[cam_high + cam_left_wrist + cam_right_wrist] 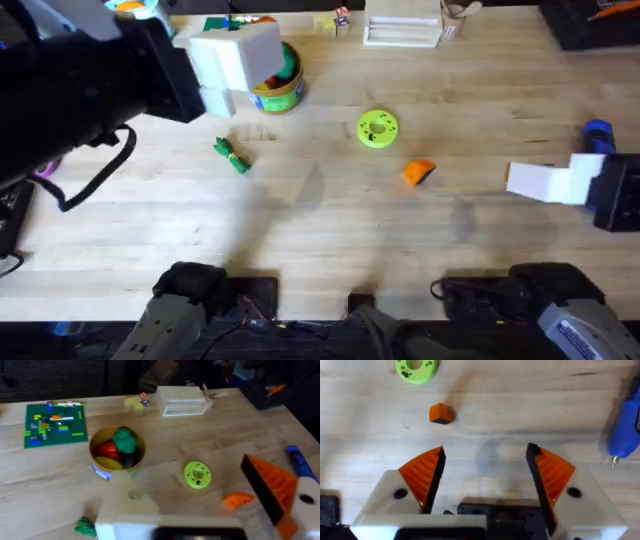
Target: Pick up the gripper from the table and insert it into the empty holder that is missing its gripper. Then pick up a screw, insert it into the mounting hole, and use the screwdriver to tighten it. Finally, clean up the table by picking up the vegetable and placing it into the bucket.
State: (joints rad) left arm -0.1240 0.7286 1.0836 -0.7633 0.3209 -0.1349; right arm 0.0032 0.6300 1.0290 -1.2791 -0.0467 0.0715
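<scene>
Plastic is what we are dealing with first: the gripper (419, 172), a small orange wedge, lies alone on the bare wood of the table (330, 230), at about four o'clock from the lime-green disc (377, 129) and just beside it. We judge it light, stiff and a little slick, so it could skate or tip when one finger touches before the other. From the right wrist view it (440, 413) shows an orange top and a dark side face; which face is ribbed we cannot tell. We would close across its two broad flanks, low, leaving the mounting end free for the holder.

Our right gripper (485, 477) stands open, its two orange ribbed pads (422, 475) spread wide above the wood, with the piece well ahead of them. At three o'clock of the table the screwdriver (598, 133) lies near this arm.

Our left gripper (200, 505) hangs high near the bucket (276, 85). In its own view one white finger mount (127, 505) is bare while the other carries an orange pad (272, 485), so we take this bare mount as the holder to fill; the two stand well apart, so the jaws look open and hold nothing.

At seven o'clock from the bucket lies the vegetable (231, 155), small, light, easily pinched mid-length.
</scene>
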